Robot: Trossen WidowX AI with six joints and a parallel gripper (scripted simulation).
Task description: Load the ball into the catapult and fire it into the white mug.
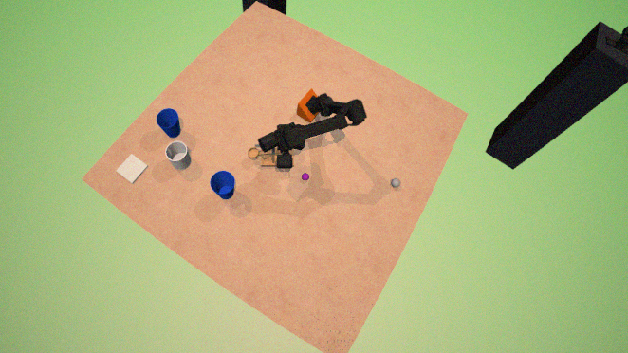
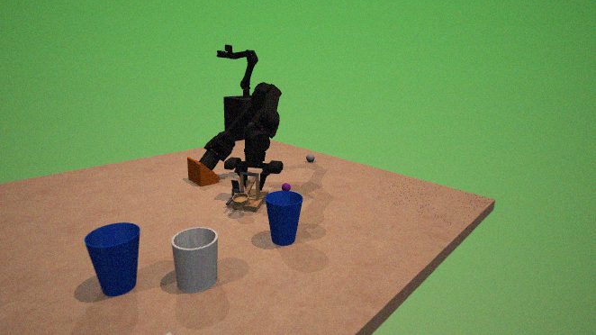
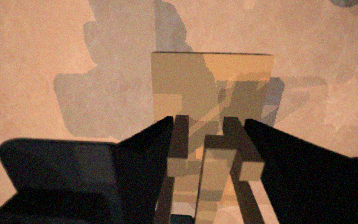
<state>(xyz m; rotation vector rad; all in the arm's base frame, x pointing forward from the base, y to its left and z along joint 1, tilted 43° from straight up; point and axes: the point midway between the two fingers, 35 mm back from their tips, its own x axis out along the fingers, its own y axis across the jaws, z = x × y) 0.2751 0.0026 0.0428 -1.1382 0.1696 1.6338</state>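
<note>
In the wrist view, your gripper (image 1: 280, 161) (image 2: 253, 183) (image 3: 208, 124) is closed upon the upright frame of the catapult (image 1: 268, 161) (image 2: 255, 204) (image 3: 212, 67). It seems light and stiff, with thin bars, so please hold low on the uprights and squeeze gently. Your arm (image 1: 327, 130) (image 2: 266, 111) reaches over, fingers pointing down. Beyond, the white mug (image 1: 178, 159) (image 2: 196, 265) stands between two blue cups (image 1: 171, 126) (image 1: 223, 187) (image 2: 114, 264) (image 2: 284, 221).

One blue cup (image 1: 169, 123) (image 2: 113, 261), another blue cup (image 1: 223, 185) (image 2: 284, 220), an orange wedge (image 1: 304, 107) (image 2: 201, 174) and white square (image 1: 132, 168) (image 2: 168, 333) stand apart.
</note>
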